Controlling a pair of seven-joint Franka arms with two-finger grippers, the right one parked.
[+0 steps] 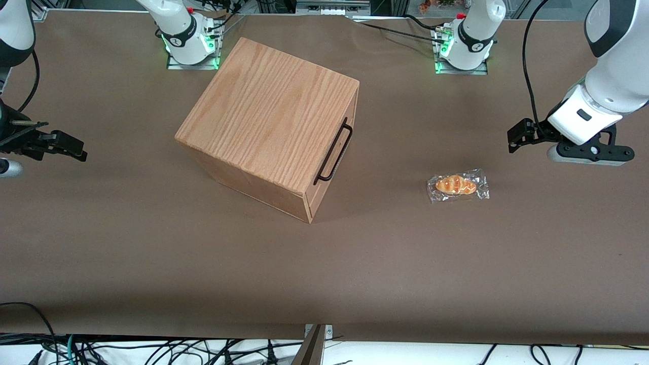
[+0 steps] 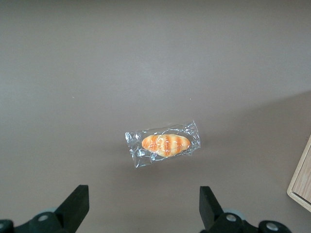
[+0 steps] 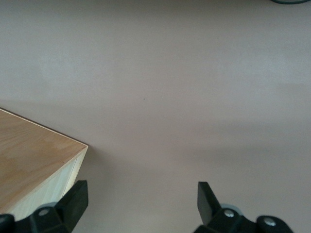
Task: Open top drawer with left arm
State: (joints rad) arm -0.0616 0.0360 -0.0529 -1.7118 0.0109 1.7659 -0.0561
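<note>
While the oak-grain cabinet (image 1: 268, 121) sits mid-table, turned at an angle, its top drawer (image 1: 332, 154) is fully shut, front flush w/ the cabinet face; that face points toward the working arm's end of the table.

- Handle (image 1: 333, 152): thin black wire U, on the drawer front, nothing touching it.
- Left arm (image 1: 603, 86): white shell, black cable, at the working arm's end of the table, approx 3 o'clock from the cabinet in the front view, well apart from it.
- Gripper (image 1: 517, 138): black, two-finger, raised above the table, pointing straight down; in the wrist view (image 2: 143, 206) the fingers (image 2: 75, 204) stand wide apart, nothing between them.
- Wrapped bread roll (image 1: 458, 185): orange-brown, in a clear crinkled packet, flat on the table between cabinet and gripper; approx 4 o'clock from the handle, 8 o'clock from the gripper, nearer the front cam than either. Also in the wrist view (image 2: 164, 144), clear of the fingertips.
- Cabinet corner (image 2: 302, 177): just visible in the wrist view, apart from the roll.
- Table (image 1: 152, 263): brown matte surface.
</note>
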